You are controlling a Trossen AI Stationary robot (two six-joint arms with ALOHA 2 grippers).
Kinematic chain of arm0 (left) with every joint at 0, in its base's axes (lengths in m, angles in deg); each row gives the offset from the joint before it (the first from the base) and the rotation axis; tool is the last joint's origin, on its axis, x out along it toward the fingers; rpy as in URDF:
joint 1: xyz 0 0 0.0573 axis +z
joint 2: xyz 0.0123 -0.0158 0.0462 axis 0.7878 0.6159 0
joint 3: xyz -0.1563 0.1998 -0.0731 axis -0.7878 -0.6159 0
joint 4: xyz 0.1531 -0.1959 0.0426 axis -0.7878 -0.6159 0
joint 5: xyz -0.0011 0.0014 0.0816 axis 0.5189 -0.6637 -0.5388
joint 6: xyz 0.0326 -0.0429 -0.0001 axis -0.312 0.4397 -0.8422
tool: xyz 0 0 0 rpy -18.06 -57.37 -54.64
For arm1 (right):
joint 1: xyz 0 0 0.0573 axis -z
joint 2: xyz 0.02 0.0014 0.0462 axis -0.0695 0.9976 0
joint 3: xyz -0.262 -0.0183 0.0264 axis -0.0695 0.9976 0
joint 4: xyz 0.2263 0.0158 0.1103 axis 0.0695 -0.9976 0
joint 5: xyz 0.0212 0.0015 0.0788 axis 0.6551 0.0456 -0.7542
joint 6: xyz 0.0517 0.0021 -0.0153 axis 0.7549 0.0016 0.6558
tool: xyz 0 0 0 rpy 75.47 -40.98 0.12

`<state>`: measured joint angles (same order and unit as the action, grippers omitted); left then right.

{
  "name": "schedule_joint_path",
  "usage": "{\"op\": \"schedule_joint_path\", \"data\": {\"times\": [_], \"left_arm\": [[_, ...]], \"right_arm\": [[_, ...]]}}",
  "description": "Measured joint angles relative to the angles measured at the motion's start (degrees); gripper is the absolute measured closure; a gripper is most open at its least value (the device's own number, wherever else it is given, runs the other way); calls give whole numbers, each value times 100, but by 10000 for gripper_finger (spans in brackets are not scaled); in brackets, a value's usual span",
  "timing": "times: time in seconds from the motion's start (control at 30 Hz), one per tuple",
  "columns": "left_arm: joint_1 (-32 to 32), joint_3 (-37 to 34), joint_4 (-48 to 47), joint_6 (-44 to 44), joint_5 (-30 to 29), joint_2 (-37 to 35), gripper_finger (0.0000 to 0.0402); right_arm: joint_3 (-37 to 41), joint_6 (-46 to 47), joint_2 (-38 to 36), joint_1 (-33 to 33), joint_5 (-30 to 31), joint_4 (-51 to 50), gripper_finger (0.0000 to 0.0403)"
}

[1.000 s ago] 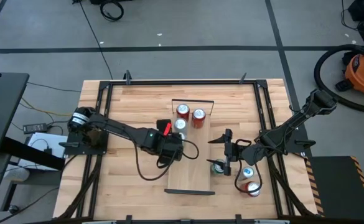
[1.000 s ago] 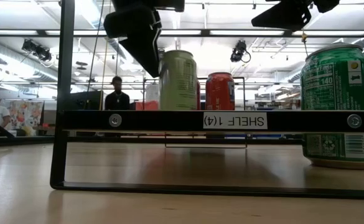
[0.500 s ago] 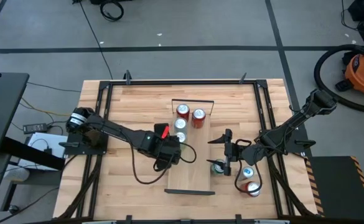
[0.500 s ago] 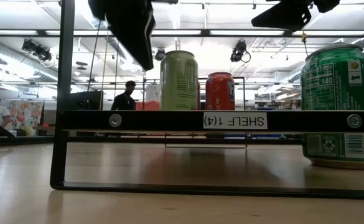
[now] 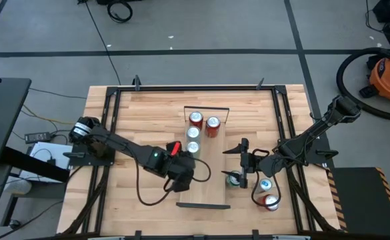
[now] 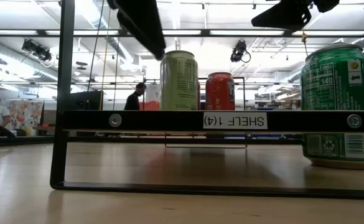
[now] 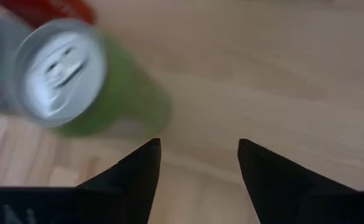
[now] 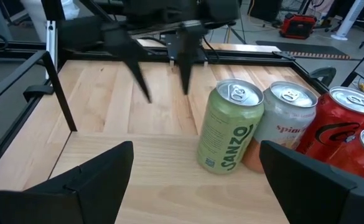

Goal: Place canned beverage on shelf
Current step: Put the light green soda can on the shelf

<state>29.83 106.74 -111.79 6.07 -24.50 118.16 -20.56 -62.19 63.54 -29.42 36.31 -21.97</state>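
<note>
Low view, nearest first: the shelf's black front rail with a label reading SHELF 1(4) upside down, and a dark green can standing on the table just off the shelf's right side. On the shelf, long light-wood plank with black rails at both short ends, a pale green can stands upright about mid-length, nearest of the shelved cans; behind it a silver-top can, then two red cans side by side by the far rail. Left gripper hangs over the shelf's near half, just short of the pale green can and apart from it; its fingers are spread with only bare wood between them, nothing held, and the pale green can sits ahead of and off to one side of the gap. Right gripper hovers above the table just right of the shelf, over the dark green can, claw spread wide and empty; its fingers frame the pale green can and the silver-top can from across the shelf. On the table near the right arm, a blue-top can and a red can. Far background of low view: a person standing in the room.
</note>
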Motion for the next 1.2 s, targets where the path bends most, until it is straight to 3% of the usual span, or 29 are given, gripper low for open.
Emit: {"op": "schedule_joint_path", "data": {"times": [0.53, 0.83, 0.93, 1.2], "left_arm": [[11, 0, 99, 4, -177, 298, 184], [-335, -6, -296, -213, -1083, 437, 184], [-424, -267, -164, -242, -1415, 429, 184], [-333, -1072, 620, -203, -1329, 14, 184]], "right_arm": [[0, 4, 1, 0, 16, -10, 43], [0, 26, 0, -18, 16, -12, 43], [0, 26, 0, -65, 16, -14, 43], [0, -41, -2, -95, 34, 25, 43]]}}
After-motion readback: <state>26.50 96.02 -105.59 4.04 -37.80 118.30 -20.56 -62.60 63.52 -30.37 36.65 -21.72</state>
